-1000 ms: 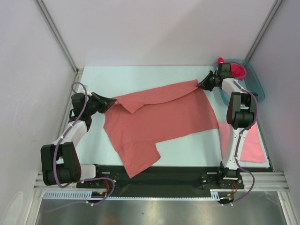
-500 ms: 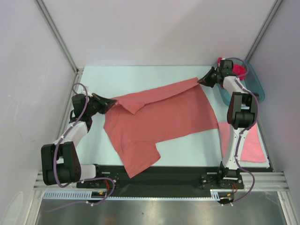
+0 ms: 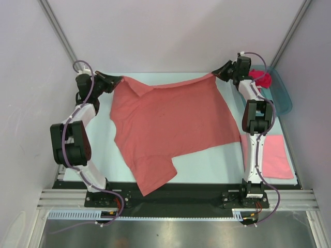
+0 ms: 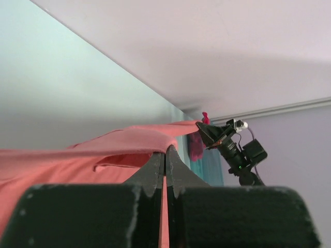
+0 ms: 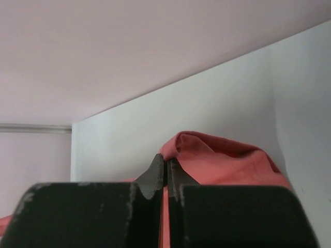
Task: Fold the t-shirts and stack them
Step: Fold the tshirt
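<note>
The salmon-coral t-shirt (image 3: 170, 121) stretches between my two sets of jaws, its far edge raised off the desk (image 3: 207, 165) and drawn fairly taut from one grip to the other. My left jaws are clamped tight on the cloth at one far corner, just beside a folded-over flap. My right jaws are pinched on the opposite far corner. From that held edge the shirt runs back toward my bases, its near part lying spread on the desk. Just to the right of my right jaws sits the teal tub (image 3: 282, 98) with the bright magenta t-shirt (image 3: 261, 79) bunched inside. The lighter pink t-shirt (image 3: 276, 160) lies flat on the desk, well back from my right jaws.
</note>
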### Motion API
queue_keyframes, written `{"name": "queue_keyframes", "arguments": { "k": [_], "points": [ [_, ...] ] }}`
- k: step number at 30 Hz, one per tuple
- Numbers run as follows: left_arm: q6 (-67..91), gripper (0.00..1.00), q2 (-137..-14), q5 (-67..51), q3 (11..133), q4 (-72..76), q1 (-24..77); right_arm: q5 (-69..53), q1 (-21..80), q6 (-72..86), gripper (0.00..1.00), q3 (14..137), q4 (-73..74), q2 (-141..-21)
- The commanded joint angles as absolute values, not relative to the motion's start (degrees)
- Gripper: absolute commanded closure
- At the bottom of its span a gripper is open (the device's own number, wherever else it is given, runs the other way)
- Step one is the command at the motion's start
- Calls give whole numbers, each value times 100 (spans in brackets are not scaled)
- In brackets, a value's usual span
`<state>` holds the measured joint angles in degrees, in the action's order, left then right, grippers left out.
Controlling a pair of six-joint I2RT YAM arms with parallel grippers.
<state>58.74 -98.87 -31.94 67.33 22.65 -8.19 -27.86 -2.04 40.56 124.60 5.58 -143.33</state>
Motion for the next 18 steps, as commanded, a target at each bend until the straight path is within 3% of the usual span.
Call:
{"name": "queue_keyframes", "arguments": {
  "k": [1,8,18],
  "points": [
    [6126,100,-10388,-3313,7206,2794,-879,-2900,-202,4473,99,12902,-395,-14651],
    [6223,100,-10565,-3331,7462,2804,-897,-2909,-141,4632,98,13474,-334,-15021],
    [6143,100,-9607,-3656,6225,2232,-993,-2900,-316,4176,98,12358,947,-13949]
  ]
}}
